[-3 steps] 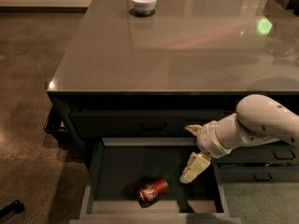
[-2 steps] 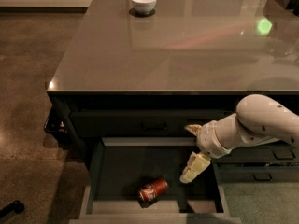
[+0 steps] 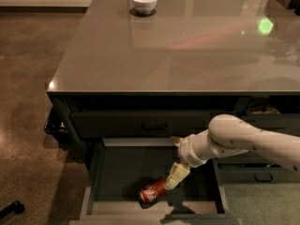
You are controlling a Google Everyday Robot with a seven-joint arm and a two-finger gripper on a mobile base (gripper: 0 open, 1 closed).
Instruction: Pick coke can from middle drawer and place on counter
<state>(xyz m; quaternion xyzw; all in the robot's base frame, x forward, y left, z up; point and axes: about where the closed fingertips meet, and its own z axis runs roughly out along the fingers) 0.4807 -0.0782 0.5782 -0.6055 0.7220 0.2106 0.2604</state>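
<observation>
the coke can (image 3: 153, 191) lies on its side on the dark floor of the open middle drawer (image 3: 125, 165), near the front rim, its silver end tilted toward the front left. the gripper (image 3: 176, 157) hangs inside the drawer just right of the can, its two fingers spread apart; the lower fingertip (image 3: 174, 177) sits right at the can's upper end, the other up near the drawer's back. the white arm (image 3: 243, 139) reaches in from the right. above, the counter (image 3: 164, 55) holds a white bowl (image 3: 144, 1) at its far edge.
</observation>
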